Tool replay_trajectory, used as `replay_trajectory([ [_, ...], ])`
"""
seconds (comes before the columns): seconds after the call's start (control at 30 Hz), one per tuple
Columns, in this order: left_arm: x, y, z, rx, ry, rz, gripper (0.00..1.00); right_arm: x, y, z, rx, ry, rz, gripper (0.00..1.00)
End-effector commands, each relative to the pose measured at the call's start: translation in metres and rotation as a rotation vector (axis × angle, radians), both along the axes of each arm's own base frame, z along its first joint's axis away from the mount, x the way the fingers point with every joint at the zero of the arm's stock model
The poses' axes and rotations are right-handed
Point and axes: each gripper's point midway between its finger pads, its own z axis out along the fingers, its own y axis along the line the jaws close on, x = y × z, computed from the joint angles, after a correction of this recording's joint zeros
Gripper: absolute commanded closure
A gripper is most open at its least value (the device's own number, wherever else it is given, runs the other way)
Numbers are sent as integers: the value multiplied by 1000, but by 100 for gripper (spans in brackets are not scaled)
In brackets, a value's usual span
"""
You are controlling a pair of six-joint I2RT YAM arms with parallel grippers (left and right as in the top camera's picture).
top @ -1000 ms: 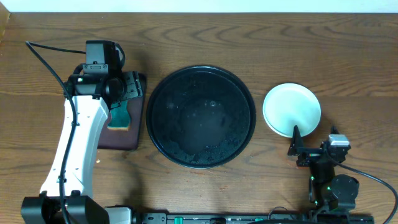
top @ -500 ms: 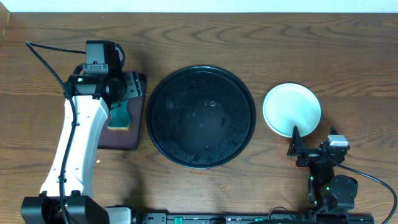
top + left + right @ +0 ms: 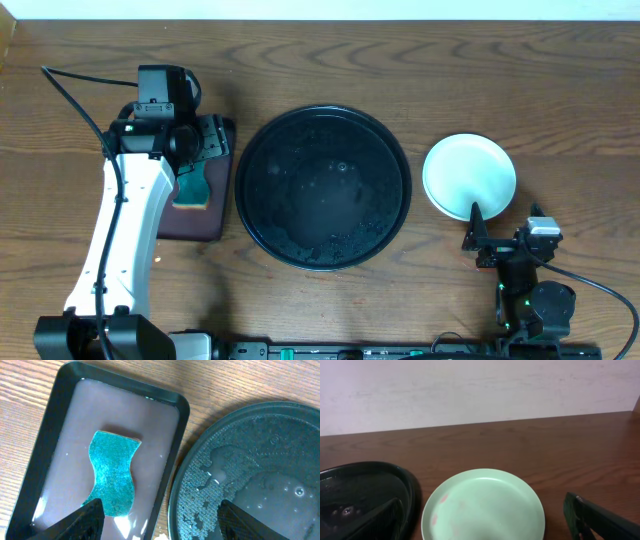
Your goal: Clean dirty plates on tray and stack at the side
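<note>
Nothing is seen moved since earlier. Mint plate (image 3: 482, 495), perhaps a stack, lies just ahead of right tool (image 3: 487, 516), held wide, empty; left tool (image 3: 165, 520) wide above sponge (image 3: 114, 477).

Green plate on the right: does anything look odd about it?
Yes. The green plate, set on the table beside the black tray, shows faint pink smears near its left edge in the right wrist view, which is odd for a plate set aside as cleaned.
</note>
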Motion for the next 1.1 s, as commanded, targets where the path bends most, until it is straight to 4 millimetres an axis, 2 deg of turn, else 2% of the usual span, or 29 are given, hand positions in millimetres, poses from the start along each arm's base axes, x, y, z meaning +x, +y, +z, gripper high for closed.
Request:
replay_trajectory([
  [0.0,1,6,2,29,-4,7,27,0,1,0,-13,-6,0,1],
  [0.1,-1,3,9,29,-46,1,27,0,1,0,-13,-6,0,1],
  [0.27,-5,2,34,37,-248,-9,27,0,1,0,-13,-6,0,1],
  [0.4,-25,2,58,75,-483,-44,27,0,1,0,-13,-6,0,1],
  [0.53,-51,2,67,119,-645,-76,27,0,1,0,-13,-6,0,1],
  [0.67,-76,2,65,166,-793,-102,27,0,1,0,-13,-6,0,1],
  [0.83,-97,2,56,204,-949,-109,27,0,1,0,-13,-6,0,1],
  [0.97,-107,2,47,228,-1047,-111,27,0,1,0,-13,-6,0,1],
  [1.07,-111,2,32,254,-1076,-121,27,0,1,0,-13,-6,0,1],
])
